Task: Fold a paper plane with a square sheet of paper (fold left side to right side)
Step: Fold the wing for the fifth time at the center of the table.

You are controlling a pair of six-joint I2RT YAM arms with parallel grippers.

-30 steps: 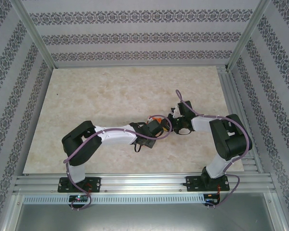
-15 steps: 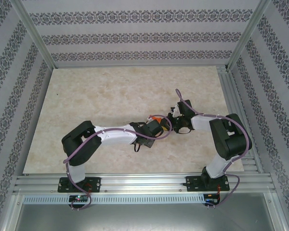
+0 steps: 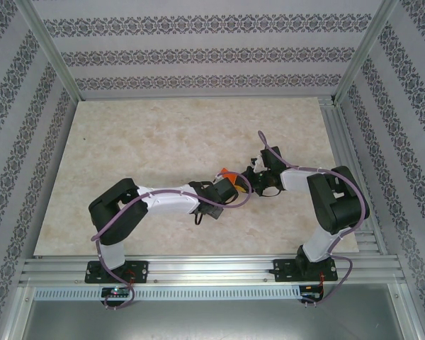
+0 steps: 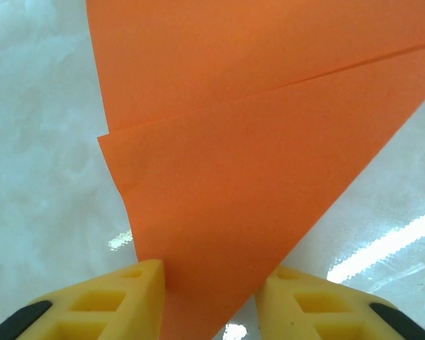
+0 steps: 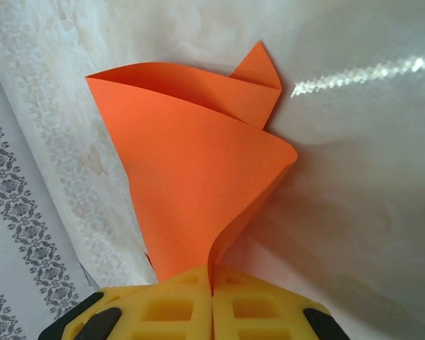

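The partly folded orange paper sheet sits near the middle of the table. The right gripper is pinched tight on a curled flap of it, holding that part up off the table. The left gripper stands partly open astride a flat pointed corner, perhaps brushing its edge.

From above, I see my left arm has drifted a little to the left over the last second. Its elbow leans further out and its wrist sits a touch back from where it was. The left gripper goes with it, and a slightly bigger patch of the orange paper now shows past its tip.
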